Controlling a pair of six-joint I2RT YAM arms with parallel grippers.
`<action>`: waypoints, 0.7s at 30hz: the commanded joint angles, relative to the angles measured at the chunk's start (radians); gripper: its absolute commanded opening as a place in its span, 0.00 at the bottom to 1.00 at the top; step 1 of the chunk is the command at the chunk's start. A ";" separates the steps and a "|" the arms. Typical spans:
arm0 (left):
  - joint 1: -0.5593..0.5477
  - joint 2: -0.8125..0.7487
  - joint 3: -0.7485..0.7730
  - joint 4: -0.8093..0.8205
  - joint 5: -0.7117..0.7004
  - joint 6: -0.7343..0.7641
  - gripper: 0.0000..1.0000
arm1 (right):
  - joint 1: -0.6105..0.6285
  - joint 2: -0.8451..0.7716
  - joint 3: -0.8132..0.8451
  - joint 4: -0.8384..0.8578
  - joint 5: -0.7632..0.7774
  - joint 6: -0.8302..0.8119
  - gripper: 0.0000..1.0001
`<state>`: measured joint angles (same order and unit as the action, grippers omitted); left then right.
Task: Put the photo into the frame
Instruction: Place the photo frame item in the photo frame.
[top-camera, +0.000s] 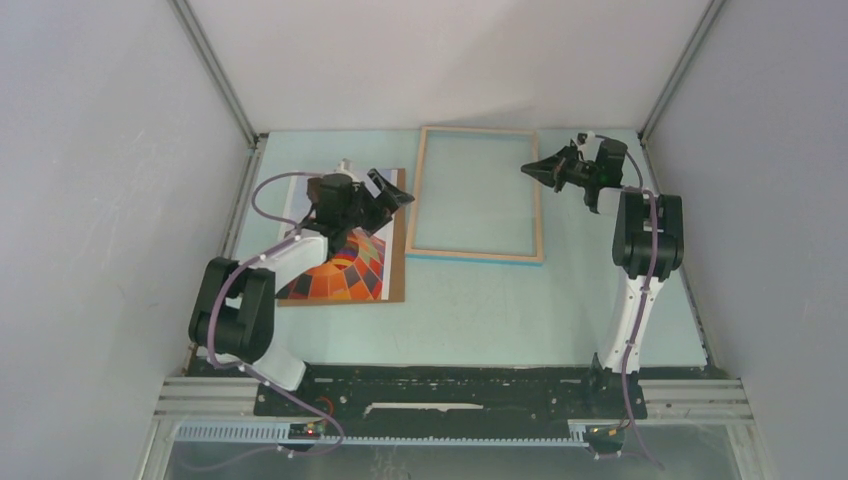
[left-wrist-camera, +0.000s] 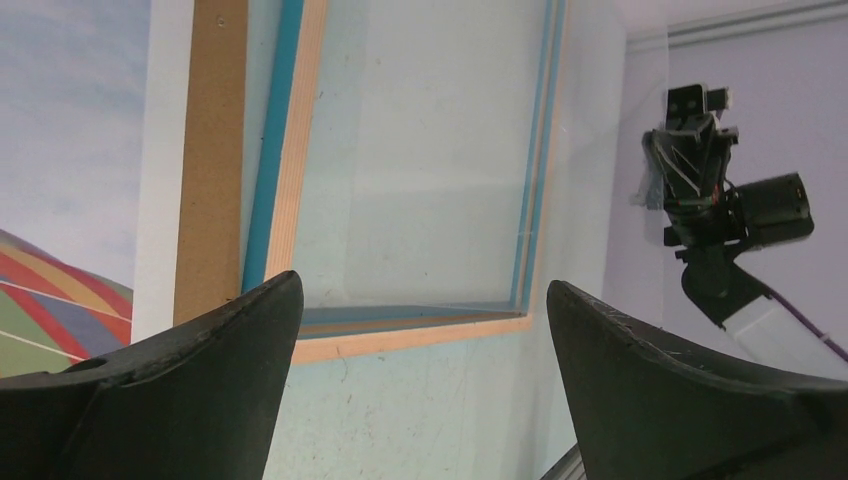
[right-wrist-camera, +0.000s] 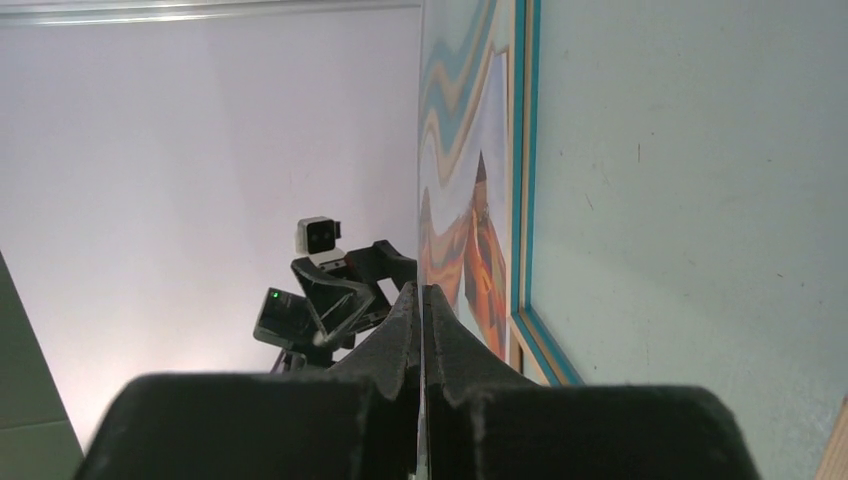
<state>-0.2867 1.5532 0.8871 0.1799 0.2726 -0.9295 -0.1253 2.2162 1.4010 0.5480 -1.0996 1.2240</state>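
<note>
The photo (top-camera: 350, 275), an orange-red balloon print, lies face up on a brown backing board (top-camera: 396, 270) at the left. The frame (top-camera: 476, 254) lies flat in the middle with its light-wood back up and a turquoise edge showing. My left gripper (top-camera: 392, 190) hovers open over the photo's far right corner; the left wrist view shows its jaws (left-wrist-camera: 425, 282) wide apart and empty. My right gripper (top-camera: 532, 168) is at the frame's far right edge. In the right wrist view it (right-wrist-camera: 421, 295) is shut on a thin clear sheet (right-wrist-camera: 460, 150) that warps the balloon's colours.
Grey walls close in the pale green table (top-camera: 520, 310) on three sides. The arm bases and a black rail (top-camera: 440, 385) line the near edge. The right arm (left-wrist-camera: 715, 200) stands beyond the frame (left-wrist-camera: 300, 150) in the left wrist view.
</note>
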 joint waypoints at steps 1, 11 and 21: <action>-0.021 0.054 0.013 0.075 -0.040 -0.060 1.00 | -0.003 -0.003 -0.015 0.084 -0.022 0.051 0.00; -0.033 0.140 -0.024 0.194 -0.054 -0.157 1.00 | 0.004 0.035 -0.049 0.150 -0.028 0.072 0.00; -0.053 0.230 -0.014 0.251 -0.050 -0.168 1.00 | 0.009 0.041 -0.068 0.205 -0.032 0.107 0.00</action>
<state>-0.3237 1.7584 0.8791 0.3809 0.2382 -1.0893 -0.1226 2.2547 1.3319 0.6865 -1.1099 1.3060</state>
